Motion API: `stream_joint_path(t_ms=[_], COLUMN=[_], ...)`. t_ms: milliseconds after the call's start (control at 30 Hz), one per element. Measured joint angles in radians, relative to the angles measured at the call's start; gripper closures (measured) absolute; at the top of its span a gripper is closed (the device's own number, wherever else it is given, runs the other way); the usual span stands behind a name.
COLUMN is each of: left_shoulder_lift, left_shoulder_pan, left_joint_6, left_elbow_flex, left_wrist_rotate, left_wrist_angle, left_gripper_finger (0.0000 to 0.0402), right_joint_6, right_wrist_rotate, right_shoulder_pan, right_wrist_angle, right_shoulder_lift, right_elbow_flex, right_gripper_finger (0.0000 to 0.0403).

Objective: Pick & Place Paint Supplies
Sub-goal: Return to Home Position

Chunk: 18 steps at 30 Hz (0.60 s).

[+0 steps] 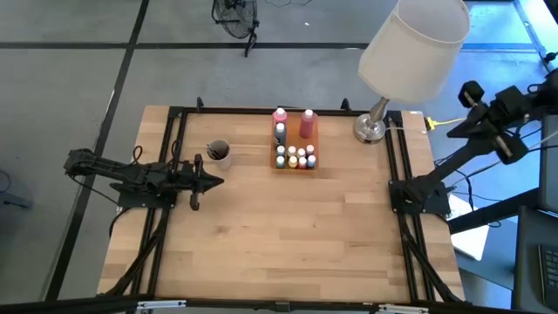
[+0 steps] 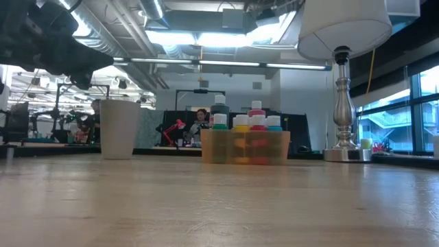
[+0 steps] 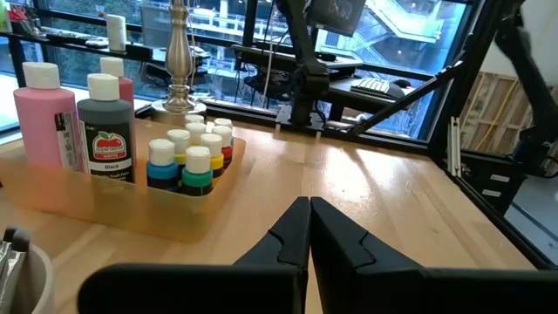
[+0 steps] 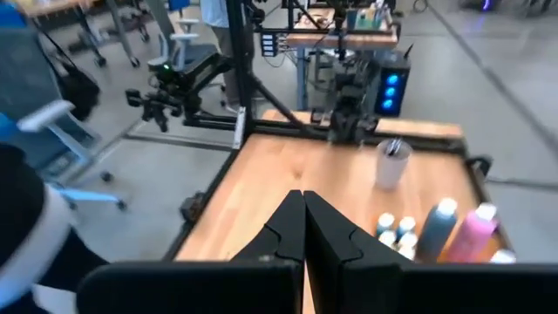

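The paint supplies stand in a translucent amber tray [image 1: 294, 166] at the table's far middle: pink bottles [image 3: 42, 113], a black bottle [image 3: 106, 131] and several tiny bottles [image 3: 196, 157] with white caps. A white cup [image 1: 218, 153] left of the tray holds thin dark brushes [image 3: 7, 249]. My left gripper [image 1: 218, 181] rests shut and level at the table's left, just near of the cup, pointing toward the tray. My right gripper [image 4: 302, 228] is shut with nothing in it, raised high beyond the table's right edge.
A big lamp with a white shade [image 1: 410, 44] and a metal base [image 1: 370, 129] stands at the far right corner, right of the tray. Bare wood [image 1: 296, 235] covers the near half of the table. A black frame [image 1: 397, 157] runs along the table's edges.
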Motion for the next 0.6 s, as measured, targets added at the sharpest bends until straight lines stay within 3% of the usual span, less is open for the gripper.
stream_joint_path(t_ms=[133, 333, 600], left_shoulder_lift=[0.000, 0.000, 0.000], left_shoulder_pan=[0.000, 0.000, 0.000], left_joint_6=[0.000, 0.000, 0.000], left_elbow_flex=[0.000, 0.000, 0.000], left_wrist_rotate=[0.000, 0.000, 0.000], left_wrist_angle=[0.000, 0.000, 0.000], left_gripper_finger=[0.0396, 0.0396, 0.0396], right_joint_6=[0.102, 0.112, 0.061], right_wrist_rotate=[-0.008, -0.070, -0.140], right_shoulder_pan=[-0.010, -0.046, -0.063], right_wrist_angle=[0.047, 0.205, 0.634], right_shoulder_lift=[-0.137, -0.353, -0.581], right_elbow_flex=[-0.185, -0.546, -0.995], right_gripper_finger=[0.0403, 0.0403, 0.0403])
